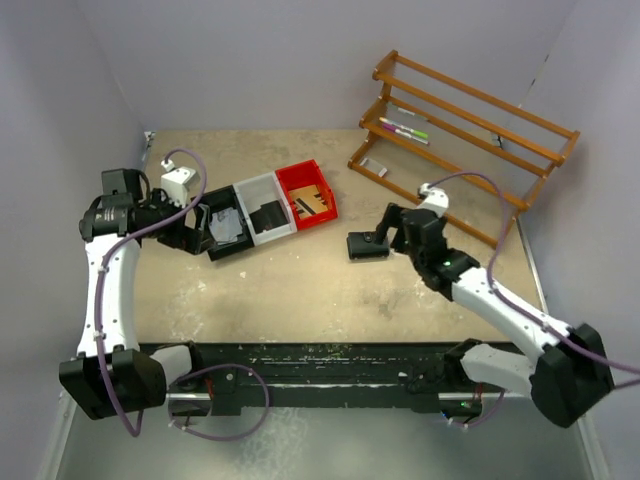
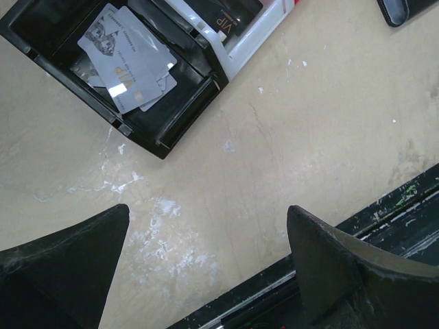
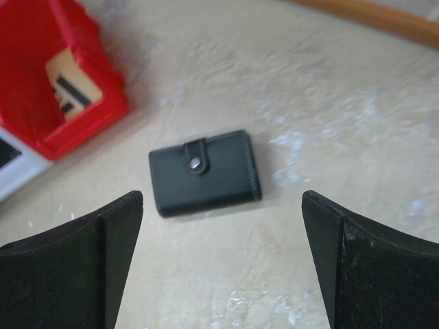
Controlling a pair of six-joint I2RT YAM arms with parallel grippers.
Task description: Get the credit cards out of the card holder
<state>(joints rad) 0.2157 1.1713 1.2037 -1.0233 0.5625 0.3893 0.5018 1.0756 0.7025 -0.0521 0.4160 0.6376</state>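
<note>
The card holder (image 1: 368,245) lies flat on the table, right of the trays. In the right wrist view the card holder (image 3: 204,171) is folded, with its snap strap fastened. My right gripper (image 3: 223,205) is open and empty above the table, just short of it; it also shows in the top view (image 1: 388,240). Several grey-blue credit cards (image 2: 127,58) lie stacked in the black tray (image 2: 171,127); they also show in the top view (image 1: 228,225). My left gripper (image 2: 206,226) is open and empty, held over bare table near that tray, and it shows in the top view (image 1: 195,232).
A white tray (image 1: 262,190) holding a flat black square (image 1: 268,215) and a red tray (image 1: 310,180) join the black tray (image 1: 222,250). A wooden rack (image 1: 460,130) with markers stands at the back right. A black rail (image 1: 320,365) runs along the near edge.
</note>
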